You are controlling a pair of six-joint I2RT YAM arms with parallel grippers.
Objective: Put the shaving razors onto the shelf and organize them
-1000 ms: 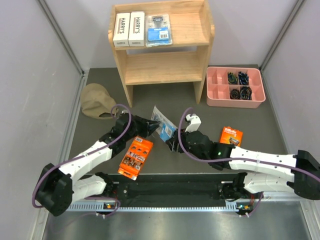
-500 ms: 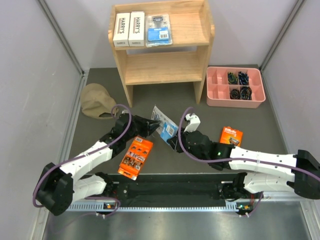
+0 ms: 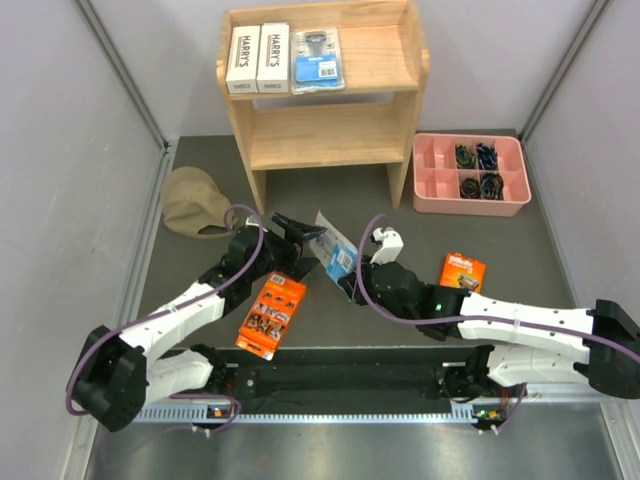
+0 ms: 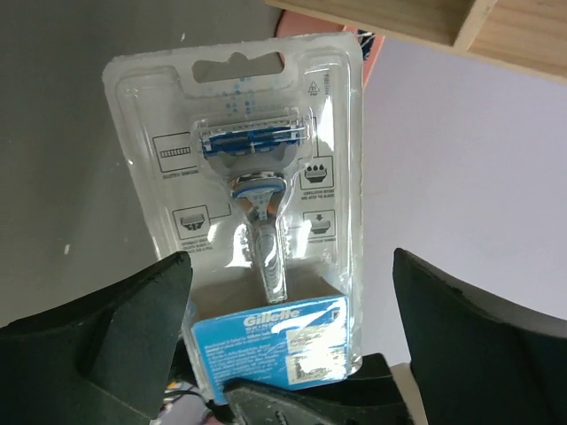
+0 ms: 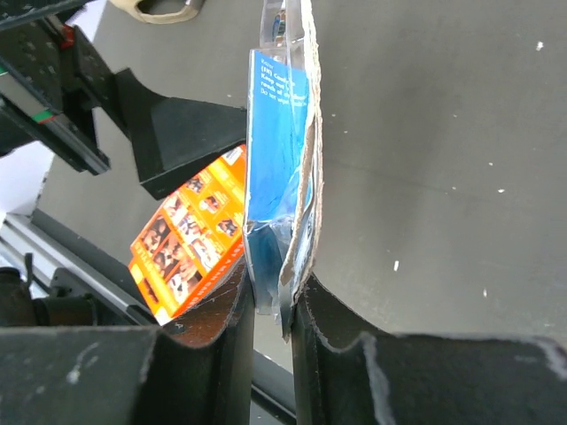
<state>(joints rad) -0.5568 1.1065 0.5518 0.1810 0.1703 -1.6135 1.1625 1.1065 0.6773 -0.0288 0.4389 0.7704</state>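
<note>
My right end effector [image 5: 273,297] is clenched on the lower edge of the razor pack [image 5: 276,177]. My left end effector [image 4: 292,310] is released and straddles it. Risk: so thin an edge grip could let it pivot or slip before the shelf [image 3: 330,135].

Our left arm [image 3: 190,305] reaches far and right from its near-left base, elbow low, and the left jaws stand spread wide. Our right arm [image 3: 500,325] stretches low to the left from its near-right base, and the right jaws are pinched tight on the edge of a pack [image 5: 279,177].
</note>
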